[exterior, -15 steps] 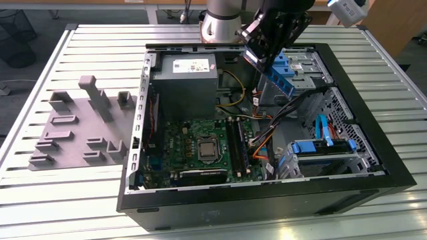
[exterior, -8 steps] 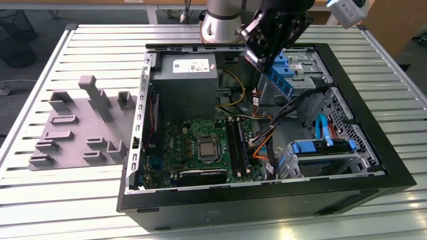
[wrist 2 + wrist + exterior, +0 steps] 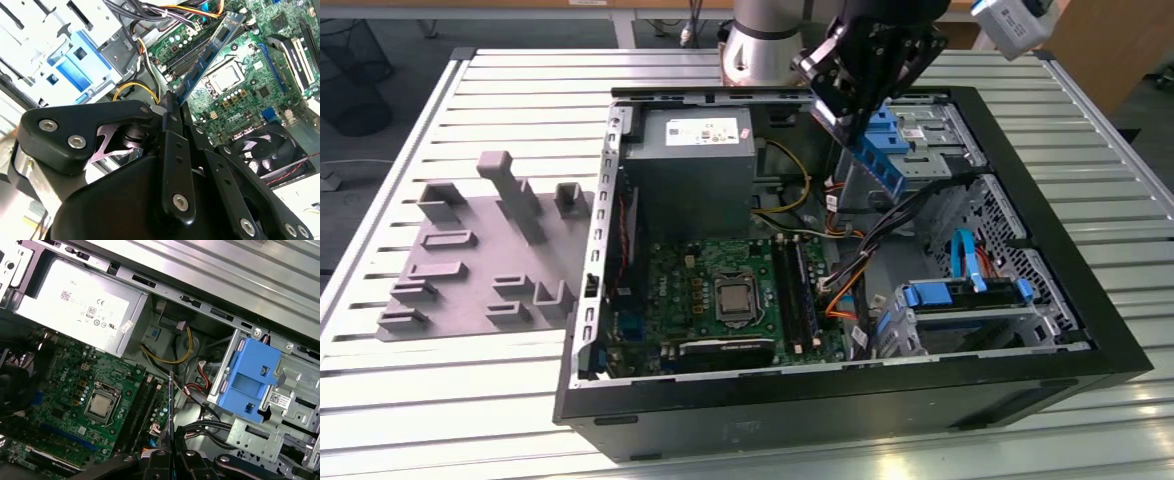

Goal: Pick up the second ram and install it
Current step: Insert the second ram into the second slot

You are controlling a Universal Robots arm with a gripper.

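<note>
Open-topped computer case (image 3: 1121,355): access from above. Obstacles inside:
- power supply (image 3: 700,160), at the far end;
- blue drive cages (image 3: 961,295), on the exterior view's right;
- loose cable bundle (image 3: 854,275) beside the memory slots (image 3: 794,290).

The motherboard (image 3: 707,300) lies low, open overhead. Slatted tabletop (image 3: 467,400): grey fixture blocks (image 3: 480,250) stand on the exterior view's left; the rest lies free.
</note>
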